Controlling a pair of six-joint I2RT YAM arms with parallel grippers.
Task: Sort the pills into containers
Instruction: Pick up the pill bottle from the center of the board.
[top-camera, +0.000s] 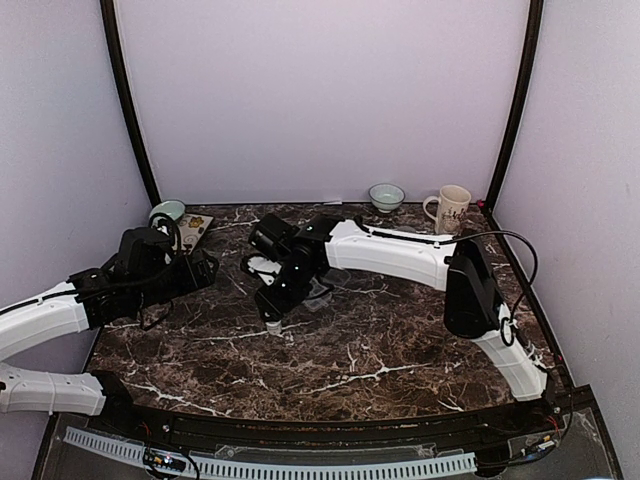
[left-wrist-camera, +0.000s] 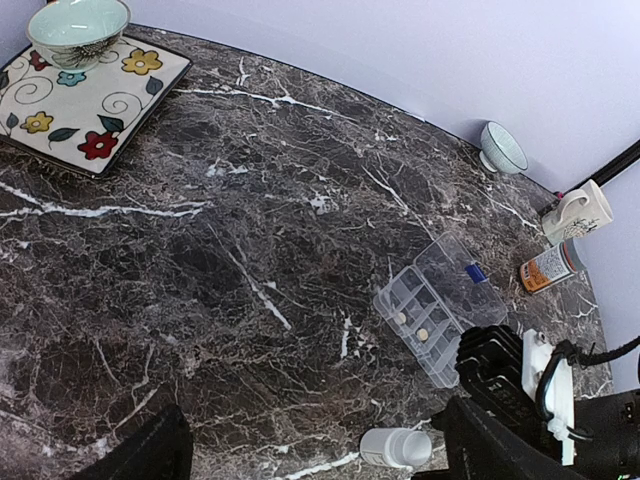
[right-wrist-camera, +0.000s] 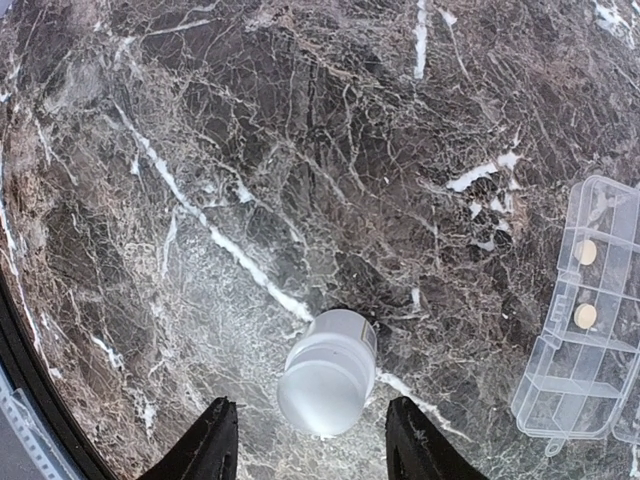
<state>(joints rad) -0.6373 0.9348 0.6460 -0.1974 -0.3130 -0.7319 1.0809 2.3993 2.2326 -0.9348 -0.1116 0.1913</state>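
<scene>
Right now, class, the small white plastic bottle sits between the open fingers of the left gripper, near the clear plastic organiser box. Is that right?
No: it is the right gripper whose open fingers flank the small white plastic bottle, near the clear plastic organiser box. The right wrist view shows it.

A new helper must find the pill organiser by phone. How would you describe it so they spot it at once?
On the marble table, start at the white mug in the far right corner and pass the orange bottle beside it. The pill organiser is the flat, clear box next inward; unlike the bottle, it is split into small compartments, two each holding a pale round pill.
</scene>
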